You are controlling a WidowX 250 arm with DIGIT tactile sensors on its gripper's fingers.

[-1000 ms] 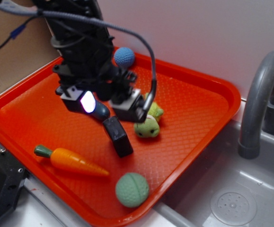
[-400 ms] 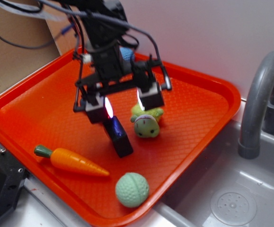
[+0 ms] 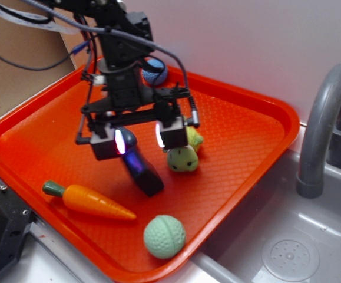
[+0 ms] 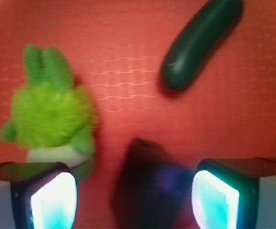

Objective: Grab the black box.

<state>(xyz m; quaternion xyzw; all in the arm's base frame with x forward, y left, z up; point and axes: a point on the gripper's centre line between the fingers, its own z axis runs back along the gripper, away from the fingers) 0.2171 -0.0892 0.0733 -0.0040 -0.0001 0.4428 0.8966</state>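
The black box [image 3: 145, 175] [image 4: 149, 188] lies on the orange tray [image 3: 241, 135], slanted, just left of the green plush turtle [image 3: 183, 158] [image 4: 52, 114]. My gripper [image 3: 139, 140] [image 4: 134, 202] hangs over the box's far end with its fingers [image 3: 105, 144] spread wide. In the wrist view the box sits between the two glowing pads [image 4: 52, 202], nearer the right one, touching neither. The gripper is open and holds nothing.
A dark rounded capsule [image 4: 202, 40] lies beyond the box. A toy carrot [image 3: 88, 200] and a green ball [image 3: 164, 236] sit near the tray's front edge; a blue ball [image 3: 155, 69] is at the back. A grey sink [image 3: 288, 247] with faucet [image 3: 323, 124] lies right.
The gripper has turned, then shifted left and lower so that it straddles the box's far end. The box and toys have not moved.
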